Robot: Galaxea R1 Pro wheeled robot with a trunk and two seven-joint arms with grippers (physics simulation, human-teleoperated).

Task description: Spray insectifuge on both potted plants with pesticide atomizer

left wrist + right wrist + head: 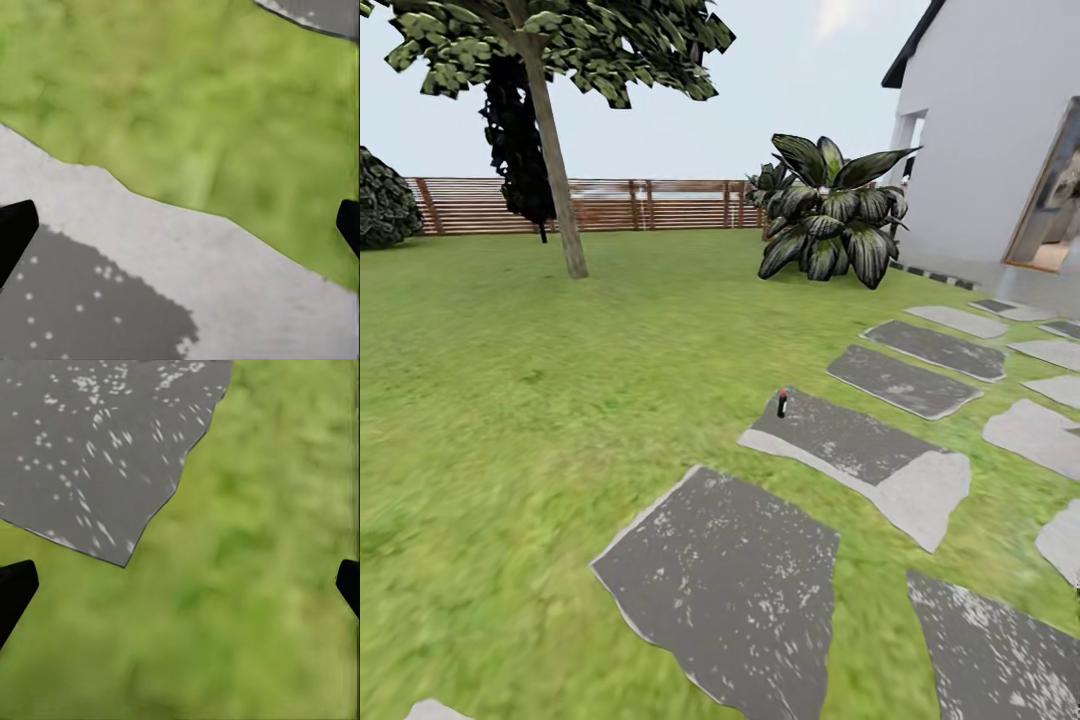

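Left end effector points down at the ground: its two dark fingertips sit at opposite edges of the left wrist view, spread wide, nothing between them. Right end effector same pose, fingertips wide apart, holding nothing.

Left wrist view: a pale grey flat stepping stone with a darker patch below, blurred green grass lawn beyond its edge, the corner of another stone at the frame edge. Right wrist view: mostly grass, plus a dark grey speckled stone.

Head view gives the wider scene: the small slim dark spray bottle with a lighter head stands upright at the far-left corner of a two-tone grey stone, right at the grass edge, well ahead of the robot (too small to make out label or trigger). More flat stones run toward a white house wall. A large striped-leaf dark bush sits near the house, a thin-trunked tree to the left, a brown slatted wooden fence behind, a dark bush cut off by the left edge.
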